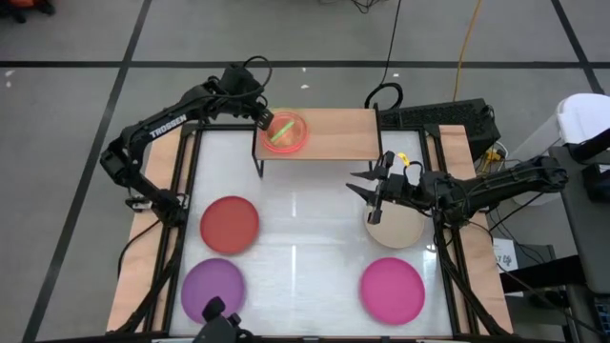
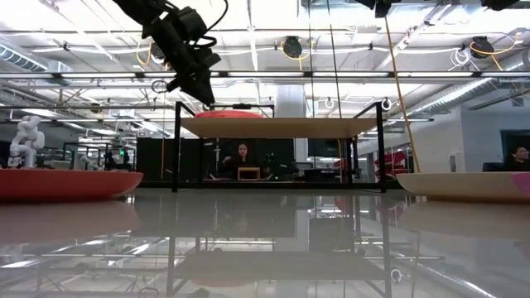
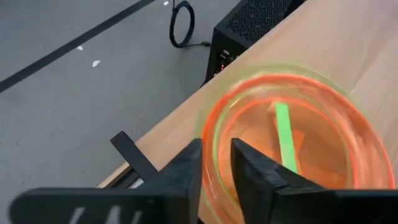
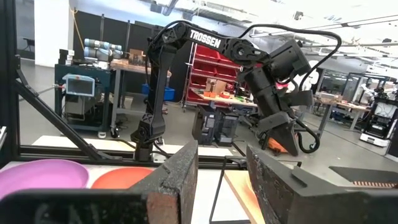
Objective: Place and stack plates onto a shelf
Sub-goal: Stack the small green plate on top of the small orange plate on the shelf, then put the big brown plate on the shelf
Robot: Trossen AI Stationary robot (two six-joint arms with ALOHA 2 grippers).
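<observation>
Here the left gripper (image 1: pixel 264 121), fingers narrowly apart astride the orange-red plate's rim at the shelf's (image 1: pixel 334 133) left end, should spread and lift straight; the right gripper (image 1: pixel 367 188) hangs slightly open.

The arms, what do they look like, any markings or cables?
Both are dark, slim jointed arms. The left arm carries white TROSSEN lettering on one link and a looping black cable near its wrist. Its end effector has two black wedge-shaped fingers. The right arm has a yellow-and-white part by its end effector.
</observation>
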